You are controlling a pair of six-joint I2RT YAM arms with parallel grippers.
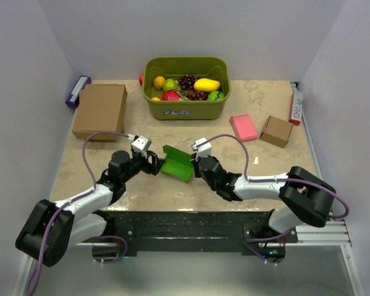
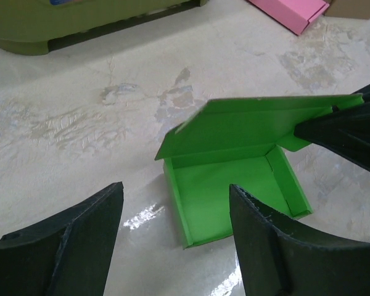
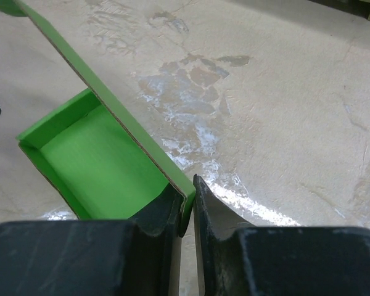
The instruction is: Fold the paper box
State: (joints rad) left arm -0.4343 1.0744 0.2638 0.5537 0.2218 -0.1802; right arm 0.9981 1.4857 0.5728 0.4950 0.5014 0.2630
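- Midway along the pale table [image 1: 268, 163], the bright green thin card box [image 1: 177, 163] is seeming light and crease-prone; its flap edges are offering the best hold.
- It is sitting as a shallow open tray, lid slanting up.
- Beside it, the right claw [image 3: 190, 196] is pinching the lid edge, while the left claw [image 2: 176, 213] is hanging spread just before the tray.

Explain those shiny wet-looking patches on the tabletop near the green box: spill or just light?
Likely just light: left wrist view, white glare on the table beside the paper box; right wrist view, a similar streak by the right tool; top external view, even light, no strong glare.
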